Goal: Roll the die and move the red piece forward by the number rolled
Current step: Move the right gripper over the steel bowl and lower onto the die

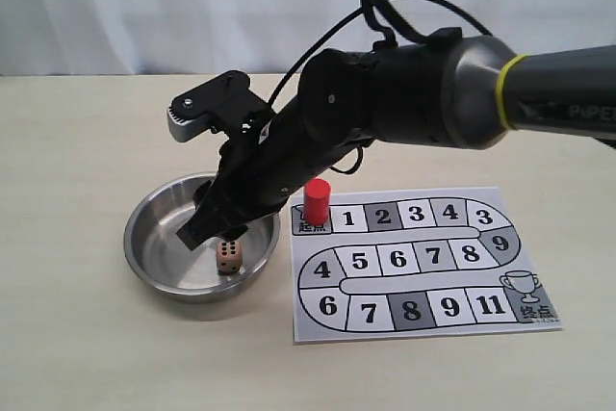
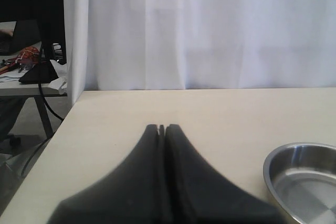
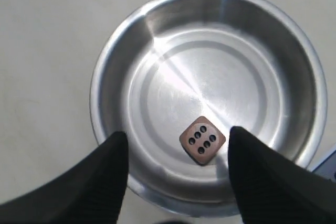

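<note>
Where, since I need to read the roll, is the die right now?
The die lies on the floor of the steel bowl, left of the game board in the exterior view, beneath the right gripper's spread fingers, untouched.

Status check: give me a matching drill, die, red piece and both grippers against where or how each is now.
1 die
2 red piece
3 left gripper
4 right gripper

A fingers open above the steel bowl
B on the board, start square
C fingers shut
D in the steel bowl, six up

Pairs: 1-D, 2-B, 3-C, 4-A
</note>
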Controlling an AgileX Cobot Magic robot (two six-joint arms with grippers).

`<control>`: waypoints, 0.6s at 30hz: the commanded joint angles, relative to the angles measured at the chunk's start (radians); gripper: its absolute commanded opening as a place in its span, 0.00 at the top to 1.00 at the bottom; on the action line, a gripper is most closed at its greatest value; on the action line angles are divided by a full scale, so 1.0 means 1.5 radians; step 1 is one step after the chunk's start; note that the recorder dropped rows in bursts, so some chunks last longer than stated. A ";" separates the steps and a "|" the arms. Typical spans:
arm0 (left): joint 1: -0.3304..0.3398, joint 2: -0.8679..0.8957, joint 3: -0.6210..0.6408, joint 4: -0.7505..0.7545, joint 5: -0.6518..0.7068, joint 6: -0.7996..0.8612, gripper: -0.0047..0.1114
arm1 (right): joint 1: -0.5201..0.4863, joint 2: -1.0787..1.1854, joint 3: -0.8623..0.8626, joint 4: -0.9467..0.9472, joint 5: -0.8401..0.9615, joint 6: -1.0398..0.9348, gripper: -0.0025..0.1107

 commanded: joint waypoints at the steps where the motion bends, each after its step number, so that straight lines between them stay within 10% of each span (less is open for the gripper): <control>1: 0.000 -0.001 -0.003 0.000 -0.009 0.000 0.96 | 0.001 0.025 -0.005 0.033 -0.022 -0.008 0.50; 18: 0.000 -0.001 -0.003 0.000 -0.009 0.000 0.96 | 0.001 0.123 -0.096 0.004 0.027 0.036 0.41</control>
